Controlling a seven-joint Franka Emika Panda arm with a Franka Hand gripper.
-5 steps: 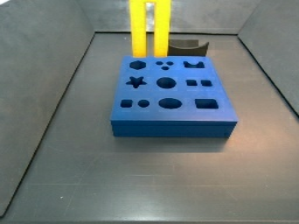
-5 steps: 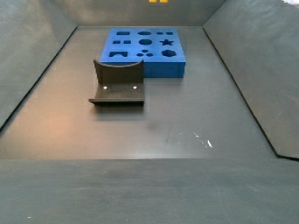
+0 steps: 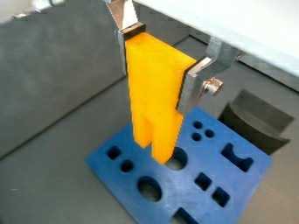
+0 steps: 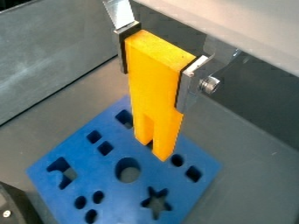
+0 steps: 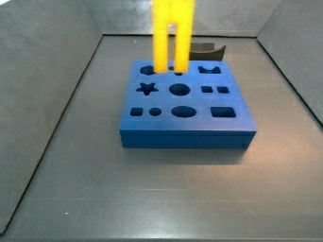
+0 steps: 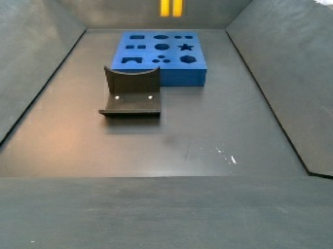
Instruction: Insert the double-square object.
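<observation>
gripper (image 4: 158, 66) holds double-square object (image 4: 155, 96) above blue block (image 4: 117, 166); fixture (image 6: 131, 90) apart.

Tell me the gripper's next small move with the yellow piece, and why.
Probably a small sideways correction, then straight down. The gripper is shut on the yellow piece, which hangs upright with its leg ends well above the blue block. In a side view they appear near the back-row holes, not yet inside; exact alignment is unclear.
</observation>
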